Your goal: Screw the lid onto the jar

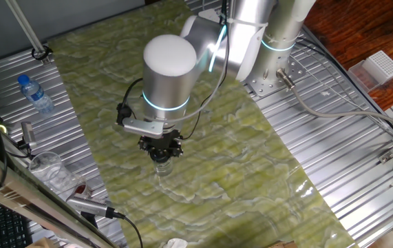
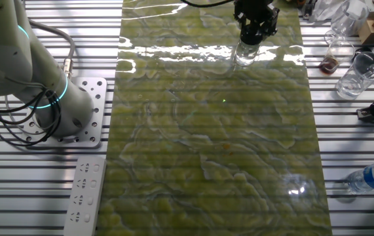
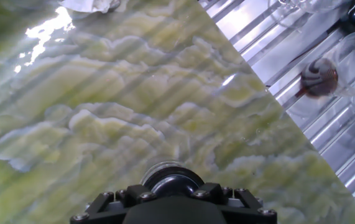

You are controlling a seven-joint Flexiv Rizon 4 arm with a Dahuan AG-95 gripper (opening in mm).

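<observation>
The small clear glass jar (image 1: 162, 167) stands upright on the green marbled mat, and it also shows in the other fixed view (image 2: 245, 55). My gripper (image 1: 160, 149) points straight down onto its top. In the hand view the glossy black lid (image 3: 170, 182) sits on the jar's mouth between my fingers (image 3: 222, 194), which press against both its sides. The gripper (image 2: 255, 29) is shut on the lid. The jar's body below the lid is hidden in the hand view.
A blue-capped water bottle (image 1: 36, 94) stands on the metal slats beside the mat. A clear plastic cup (image 2: 357, 72) and a small glass with brown residue (image 3: 319, 76) stand off the mat's edge. A power strip (image 2: 85, 196) lies near the arm's base (image 2: 75, 111).
</observation>
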